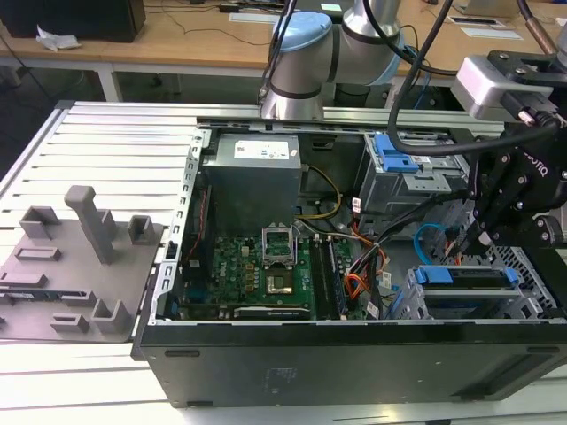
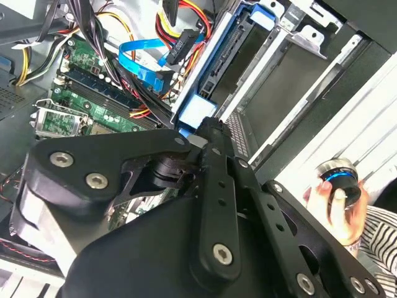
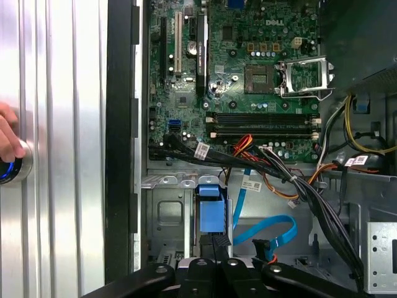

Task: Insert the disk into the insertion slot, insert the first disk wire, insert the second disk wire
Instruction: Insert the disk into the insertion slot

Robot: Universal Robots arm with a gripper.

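The disk (image 1: 467, 275), with a blue rail along its top edge, sits in the insertion slot (image 1: 530, 270), a silver perforated cage at the exterior view's right. My black gripper (image 1: 485, 232) hangs right over it, fingers shut together, their tips on the blue rail (image 3: 209, 211) in the first wrist view. In the second wrist view one fingertip (image 2: 209, 126) meets the rail's blue end (image 2: 197, 112). The second disk wire (image 1: 431, 237), a light blue looped cable (image 3: 268, 227), lies loose beside the slot. The first disk wire (image 2: 182, 22), red and dark strands, ends in a free black plug.
A grey cage with a blue latch (image 1: 395, 154) stands behind the slot. An orange flat cable (image 1: 355, 284) and black cable bundles (image 3: 273, 171) cross beside the motherboard (image 1: 266, 266). A grey fixture plate (image 1: 80, 266) lies left of the case. A person's hand (image 2: 325, 198) holds a knob.
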